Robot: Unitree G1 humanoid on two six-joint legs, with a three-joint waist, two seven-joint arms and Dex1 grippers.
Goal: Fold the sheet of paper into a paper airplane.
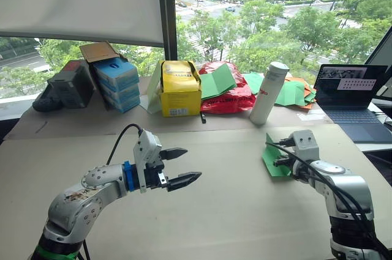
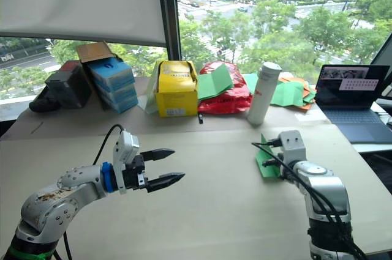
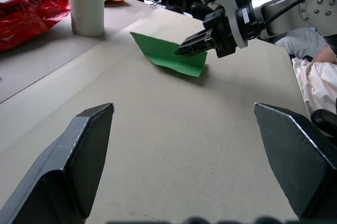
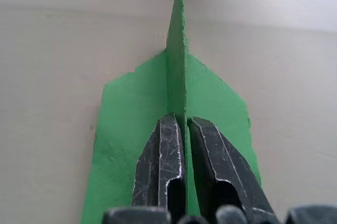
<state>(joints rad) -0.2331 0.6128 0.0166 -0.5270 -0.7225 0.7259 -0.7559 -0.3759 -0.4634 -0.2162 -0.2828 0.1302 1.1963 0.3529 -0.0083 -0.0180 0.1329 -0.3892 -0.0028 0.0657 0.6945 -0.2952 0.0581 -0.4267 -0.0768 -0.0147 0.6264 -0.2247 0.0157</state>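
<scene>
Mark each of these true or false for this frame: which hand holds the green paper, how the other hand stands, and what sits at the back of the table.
1. The right hand is shut on the paper airplane. True.
2. The left hand grips the paper too. False: it is open, apart from the paper.
3. A white bottle stands upright near the red plastic bag. True.
4. The yellow box lies beside the laptop. False: it stands left of the red bag, and the laptop is at the far right.
</scene>
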